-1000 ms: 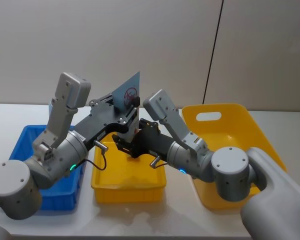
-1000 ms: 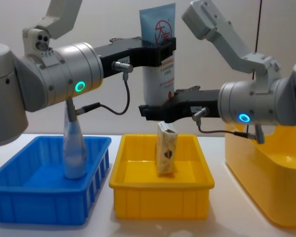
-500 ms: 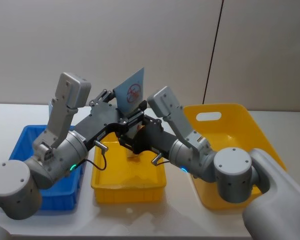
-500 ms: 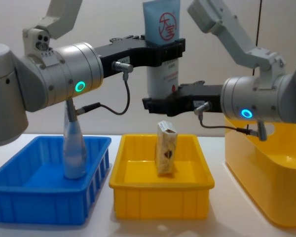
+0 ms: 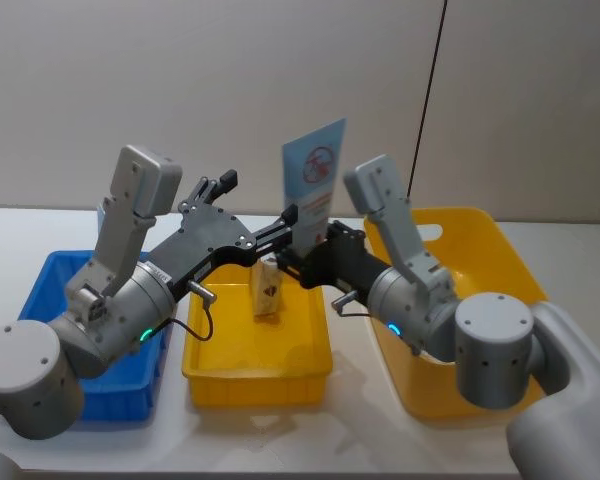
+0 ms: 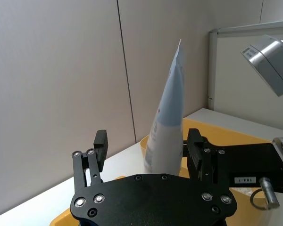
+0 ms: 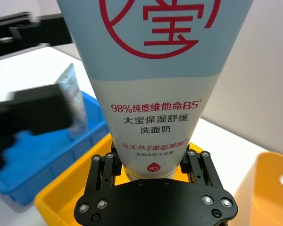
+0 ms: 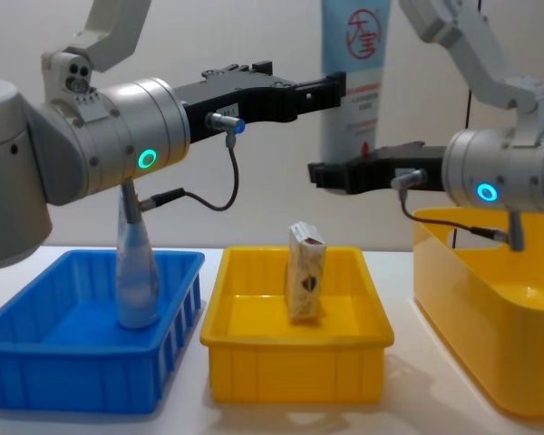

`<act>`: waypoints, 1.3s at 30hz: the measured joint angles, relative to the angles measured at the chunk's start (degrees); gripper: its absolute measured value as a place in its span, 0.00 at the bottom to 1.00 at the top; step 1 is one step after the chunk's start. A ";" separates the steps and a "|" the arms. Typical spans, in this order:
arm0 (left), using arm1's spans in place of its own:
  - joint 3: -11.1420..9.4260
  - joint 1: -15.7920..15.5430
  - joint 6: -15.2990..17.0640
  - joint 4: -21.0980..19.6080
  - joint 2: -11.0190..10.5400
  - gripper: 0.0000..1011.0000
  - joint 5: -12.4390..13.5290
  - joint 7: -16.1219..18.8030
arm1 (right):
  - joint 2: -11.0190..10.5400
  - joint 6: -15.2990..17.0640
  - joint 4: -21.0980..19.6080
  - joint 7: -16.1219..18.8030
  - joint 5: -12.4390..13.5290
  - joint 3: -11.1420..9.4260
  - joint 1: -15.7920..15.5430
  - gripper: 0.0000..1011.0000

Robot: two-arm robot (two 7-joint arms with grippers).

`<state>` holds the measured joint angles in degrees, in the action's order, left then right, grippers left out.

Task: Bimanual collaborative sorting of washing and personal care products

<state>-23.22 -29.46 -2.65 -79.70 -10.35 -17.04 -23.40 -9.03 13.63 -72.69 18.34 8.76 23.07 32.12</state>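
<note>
A tall white-and-pale-blue tube [image 5: 313, 188] [image 8: 354, 72] [image 7: 153, 108] with a red round logo stands upright in the air. My right gripper [image 5: 315, 245] [image 8: 331, 172] [image 7: 153, 169] is shut on its lower end, above the gap between the small and the large yellow bin. To its left my left gripper [image 5: 255, 200] [image 8: 295, 83] [image 6: 148, 146] stands open, its fingers clear of the tube [image 6: 167, 127]. A cream packet [image 5: 267, 290] [image 8: 306, 272] stands in the small yellow bin [image 5: 255, 370]. Another pale tube [image 8: 136, 263] [image 7: 70, 94] stands in the blue bin [image 8: 72, 372].
The large yellow bin [image 5: 480, 240] [image 8: 490, 272] sits at the right on the white table, the small yellow bin [image 8: 295, 372] in the middle, the blue bin [image 5: 50, 280] at the left. A plain wall stands behind.
My left gripper has opened and let go of the tube. My right gripper has shut on the tube's lower end and carried it to the right.
</note>
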 joint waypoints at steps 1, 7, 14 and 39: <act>0.00 0.00 0.00 0.00 0.00 0.99 0.00 0.00 | 0.08 0.82 -0.37 -0.62 0.21 -0.58 -0.24 0.63; 0.00 0.00 0.00 0.00 0.00 0.99 0.00 0.00 | 0.61 4.06 -1.25 -3.81 0.87 -2.99 -0.98 0.63; 0.00 0.00 0.00 0.00 0.00 0.99 0.00 0.00 | 1.27 8.27 -1.79 -7.52 1.22 -5.61 -1.46 0.63; 0.00 0.00 0.00 0.00 0.00 0.99 0.00 0.00 | 0.90 23.48 0.34 -16.90 -1.34 -10.49 0.53 0.63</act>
<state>-23.22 -29.46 -2.65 -79.69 -10.35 -17.04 -23.40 -8.13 37.10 -72.35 1.44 7.42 12.58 32.65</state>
